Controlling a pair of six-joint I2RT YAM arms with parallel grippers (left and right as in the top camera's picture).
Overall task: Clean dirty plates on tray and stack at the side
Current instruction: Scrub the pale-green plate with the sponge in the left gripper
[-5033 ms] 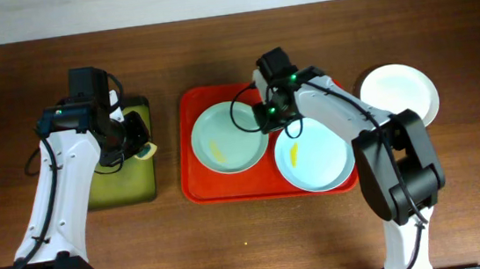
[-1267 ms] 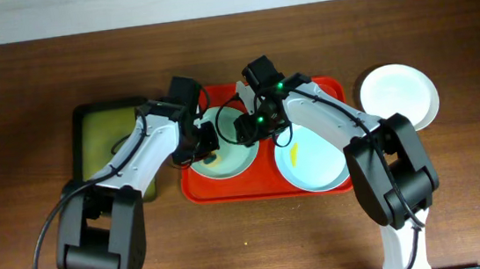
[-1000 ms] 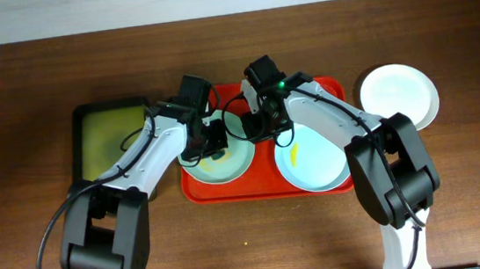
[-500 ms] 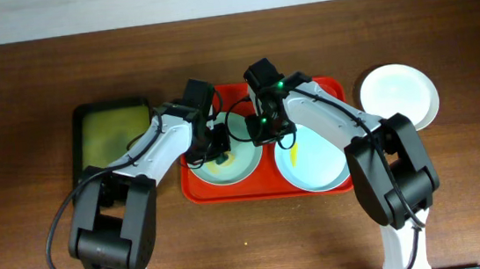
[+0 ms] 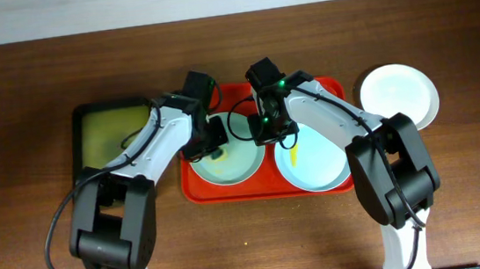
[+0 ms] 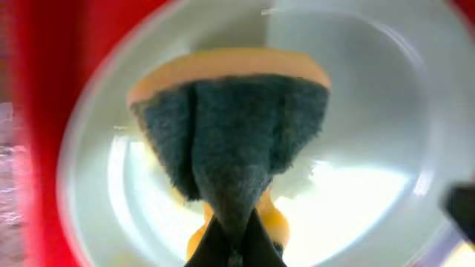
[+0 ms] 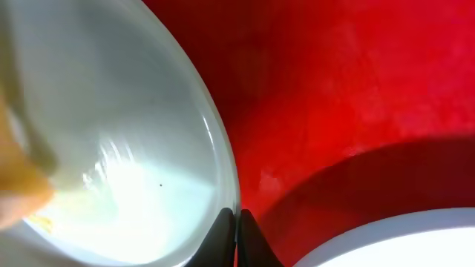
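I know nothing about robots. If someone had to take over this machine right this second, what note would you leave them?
Left gripper: shut on a sponge, down on the mint green plate.
Right gripper: shut on that plate's rim, apparently steadying it.
The mint green plate and light blue plate lie on the red tray. The white plate sits on the table to the tray's right.
Done: white plate set aside, looks clean.
Left: finish the mint one, wipe the yellow smear off the blue one, stack both with the white.
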